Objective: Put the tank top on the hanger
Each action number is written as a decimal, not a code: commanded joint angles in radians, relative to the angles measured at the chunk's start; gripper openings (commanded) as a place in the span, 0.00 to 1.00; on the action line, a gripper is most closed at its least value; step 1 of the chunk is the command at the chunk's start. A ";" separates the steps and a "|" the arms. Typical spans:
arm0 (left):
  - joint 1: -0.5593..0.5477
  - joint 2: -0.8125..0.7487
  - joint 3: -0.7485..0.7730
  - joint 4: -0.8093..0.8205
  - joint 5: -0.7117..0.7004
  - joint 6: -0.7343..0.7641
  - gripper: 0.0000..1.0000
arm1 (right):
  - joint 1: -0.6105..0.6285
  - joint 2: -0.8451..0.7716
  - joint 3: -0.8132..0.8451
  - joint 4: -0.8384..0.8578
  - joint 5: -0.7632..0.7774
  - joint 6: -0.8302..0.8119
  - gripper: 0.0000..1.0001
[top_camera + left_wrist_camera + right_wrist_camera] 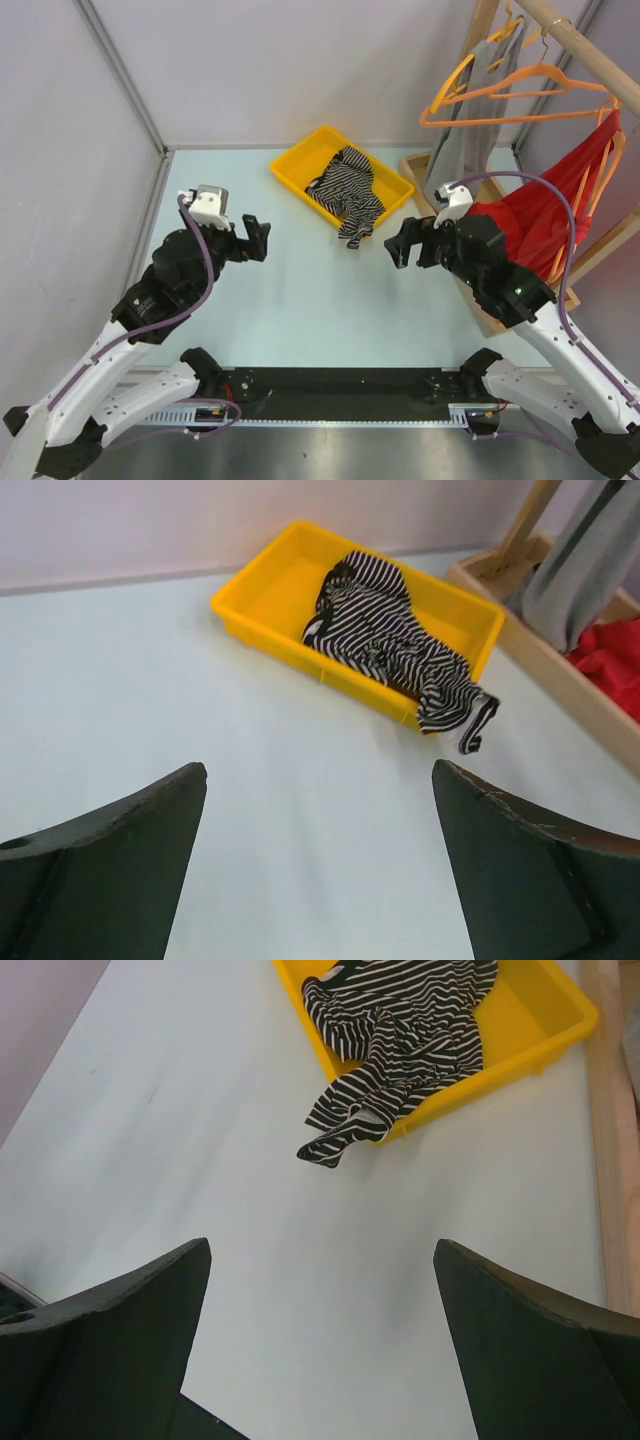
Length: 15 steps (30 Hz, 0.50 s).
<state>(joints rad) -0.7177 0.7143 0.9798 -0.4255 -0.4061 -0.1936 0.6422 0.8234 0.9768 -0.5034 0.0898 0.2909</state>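
Note:
The striped tank top (347,195) lies crumpled in the yellow tray (300,160) at the back middle of the table. One end hangs over the tray's near rim onto the table. It also shows in the left wrist view (400,650) and the right wrist view (400,1030). The bare orange hanger (540,70) hangs by its hook from the wooden rod at the upper right. My left gripper (262,240) (320,770) is open and empty, left of the tray. My right gripper (398,250) (322,1245) is open and empty, just right of the tank top's hanging end.
A wooden rack (580,40) stands at the right. It carries a grey garment (470,130) and a big red cloth (540,215) on other orange hangers. Its wooden base (560,680) runs beside the tray (260,590). Walls close the back and the left.

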 commanded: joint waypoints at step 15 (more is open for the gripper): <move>0.003 0.115 0.002 -0.021 0.096 0.040 0.99 | -0.016 -0.024 0.008 0.012 0.062 0.027 1.00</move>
<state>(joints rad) -0.7177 0.7803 0.9760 -0.5148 -0.3927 -0.1894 0.6323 0.8230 0.9764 -0.5045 0.1070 0.2974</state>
